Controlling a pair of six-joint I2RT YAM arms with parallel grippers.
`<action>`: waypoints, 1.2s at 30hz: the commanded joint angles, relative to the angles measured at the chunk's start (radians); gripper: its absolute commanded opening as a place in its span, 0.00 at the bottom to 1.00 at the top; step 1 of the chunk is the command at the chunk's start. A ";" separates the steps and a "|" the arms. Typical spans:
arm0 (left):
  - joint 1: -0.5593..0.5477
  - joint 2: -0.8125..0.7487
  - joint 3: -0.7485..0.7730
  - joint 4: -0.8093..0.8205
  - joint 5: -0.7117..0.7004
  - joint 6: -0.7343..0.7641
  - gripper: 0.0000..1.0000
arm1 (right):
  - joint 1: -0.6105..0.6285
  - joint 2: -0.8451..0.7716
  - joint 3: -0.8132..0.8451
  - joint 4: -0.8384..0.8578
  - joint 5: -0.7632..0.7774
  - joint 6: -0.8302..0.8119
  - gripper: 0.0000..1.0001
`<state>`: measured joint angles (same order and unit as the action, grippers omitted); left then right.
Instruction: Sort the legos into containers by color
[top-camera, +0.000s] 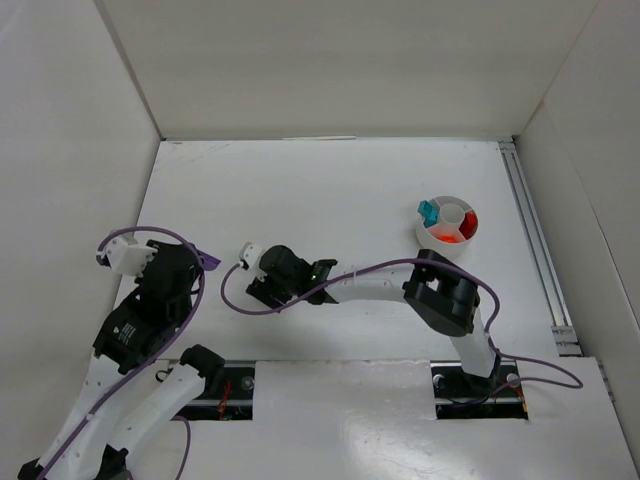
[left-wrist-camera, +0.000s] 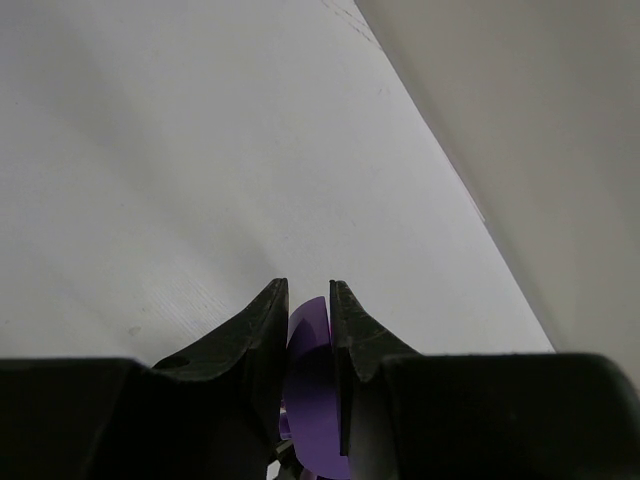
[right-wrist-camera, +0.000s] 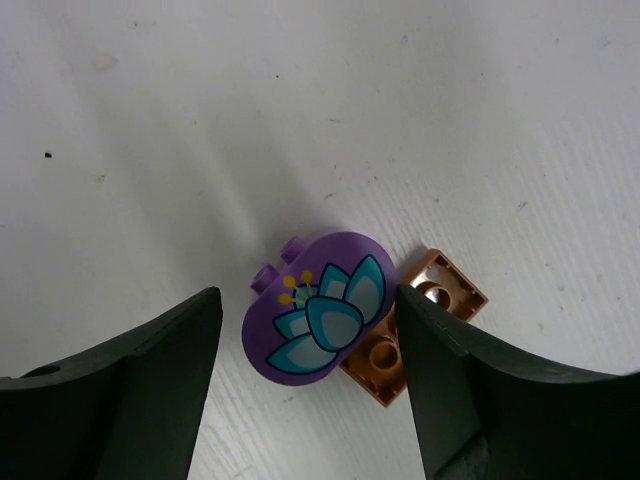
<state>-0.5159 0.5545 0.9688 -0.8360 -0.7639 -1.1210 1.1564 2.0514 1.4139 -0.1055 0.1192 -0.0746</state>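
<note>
A purple oval lego (right-wrist-camera: 318, 305) printed with a teal flower lies on the table, partly over a brown brick (right-wrist-camera: 445, 287). My right gripper (right-wrist-camera: 307, 296) stands open around them, a finger on each side, the right finger close to the brown brick. In the top view the right gripper (top-camera: 268, 290) points down at mid-table, hiding both pieces. My left gripper (left-wrist-camera: 308, 290) is shut on a purple rounded piece (left-wrist-camera: 312, 380), which shows as a purple tip (top-camera: 207, 261) at the left. The round white bowl (top-camera: 421, 236) at the right holds teal, red and orange legos in separate sections.
White walls enclose the table on the left, back and right. A metal rail (top-camera: 535, 250) runs along the right edge. Purple cables loop around both arms. The right arm's elbow (top-camera: 440, 297) sits just in front of the bowl.
</note>
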 joint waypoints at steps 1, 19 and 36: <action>-0.004 -0.019 -0.005 -0.005 -0.026 -0.016 0.00 | 0.014 0.021 0.049 0.044 -0.013 0.010 0.74; -0.004 -0.018 -0.070 0.057 0.018 -0.014 0.00 | 0.000 -0.204 -0.064 0.017 0.074 -0.063 0.19; 0.014 0.180 -0.208 0.267 0.135 0.058 0.00 | -0.909 -0.772 -0.361 -0.121 -0.268 -0.587 0.15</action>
<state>-0.5140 0.7361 0.7670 -0.6376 -0.6441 -1.0943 0.3538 1.2385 0.9985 -0.1528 0.0212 -0.4553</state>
